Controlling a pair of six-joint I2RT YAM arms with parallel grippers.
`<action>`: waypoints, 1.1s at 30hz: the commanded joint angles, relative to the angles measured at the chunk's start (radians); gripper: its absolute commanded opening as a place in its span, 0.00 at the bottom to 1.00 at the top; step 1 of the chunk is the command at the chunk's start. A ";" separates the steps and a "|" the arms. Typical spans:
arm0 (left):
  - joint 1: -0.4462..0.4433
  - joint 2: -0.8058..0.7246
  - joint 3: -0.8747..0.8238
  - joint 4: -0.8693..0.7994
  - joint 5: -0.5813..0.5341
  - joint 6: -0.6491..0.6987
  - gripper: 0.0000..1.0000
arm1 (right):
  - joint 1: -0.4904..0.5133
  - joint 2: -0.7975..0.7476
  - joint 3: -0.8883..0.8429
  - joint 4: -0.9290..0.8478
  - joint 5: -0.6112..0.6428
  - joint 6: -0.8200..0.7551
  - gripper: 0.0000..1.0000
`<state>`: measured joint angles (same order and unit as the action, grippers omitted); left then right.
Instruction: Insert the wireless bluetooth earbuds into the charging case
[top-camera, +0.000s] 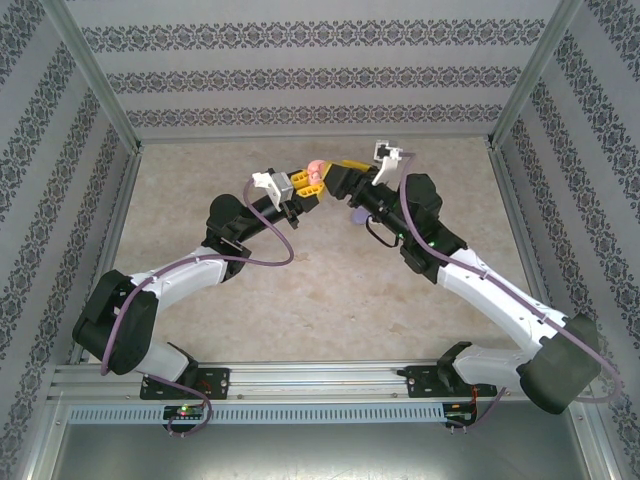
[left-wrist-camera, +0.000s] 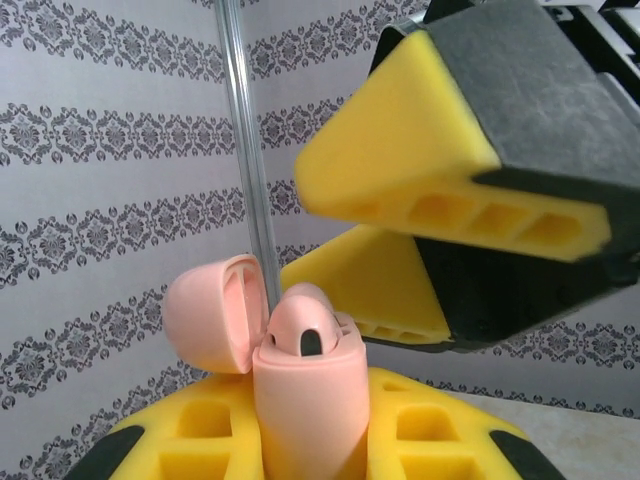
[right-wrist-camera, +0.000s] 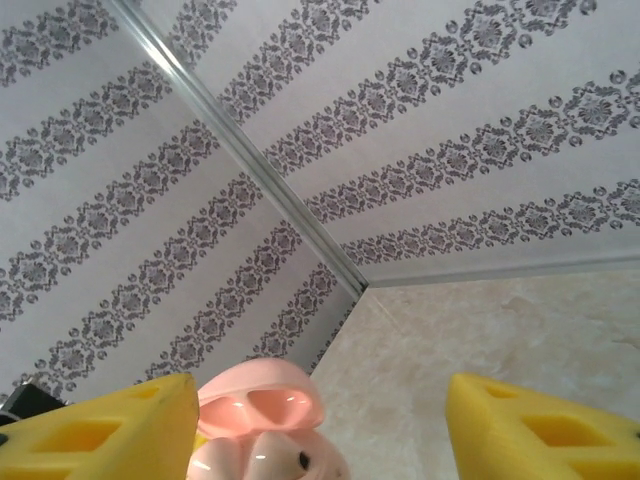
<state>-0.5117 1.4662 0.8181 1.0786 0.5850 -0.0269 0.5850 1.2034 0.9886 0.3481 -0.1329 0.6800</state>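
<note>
My left gripper (left-wrist-camera: 310, 440) is shut on a pink charging case (left-wrist-camera: 312, 400), holding it upright with its lid (left-wrist-camera: 212, 312) swung open to the left. A pinkish earbud (left-wrist-camera: 300, 320) sits in the case, its head poking above the rim. My right gripper (right-wrist-camera: 320, 440) is open, and its yellow fingertips (right-wrist-camera: 120, 430) stand wide apart just above and beside the case (right-wrist-camera: 260, 400). From this side two bud heads (right-wrist-camera: 275, 458) show inside it. In the top view both grippers meet above the table's rear middle: left gripper (top-camera: 298, 186), case (top-camera: 314, 175), right gripper (top-camera: 345, 175).
A small purple item (top-camera: 358, 215) lies on the beige tabletop (top-camera: 330, 290) under the right arm. Patterned walls and metal corner posts (left-wrist-camera: 250, 170) enclose the table on three sides.
</note>
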 joint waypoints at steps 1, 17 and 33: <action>-0.014 0.001 0.011 0.052 -0.011 0.006 0.00 | -0.039 -0.051 0.036 -0.013 -0.020 0.046 0.68; -0.014 -0.027 -0.073 -0.120 0.069 0.059 0.00 | -0.165 0.113 0.332 -0.557 -0.261 0.011 0.49; -0.039 0.025 -0.094 -0.207 0.182 0.045 0.00 | -0.189 0.382 0.563 -0.831 -0.381 -0.059 0.50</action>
<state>-0.5297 1.4719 0.7124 0.8970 0.7143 0.0147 0.4072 1.5555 1.4899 -0.3962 -0.4595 0.6651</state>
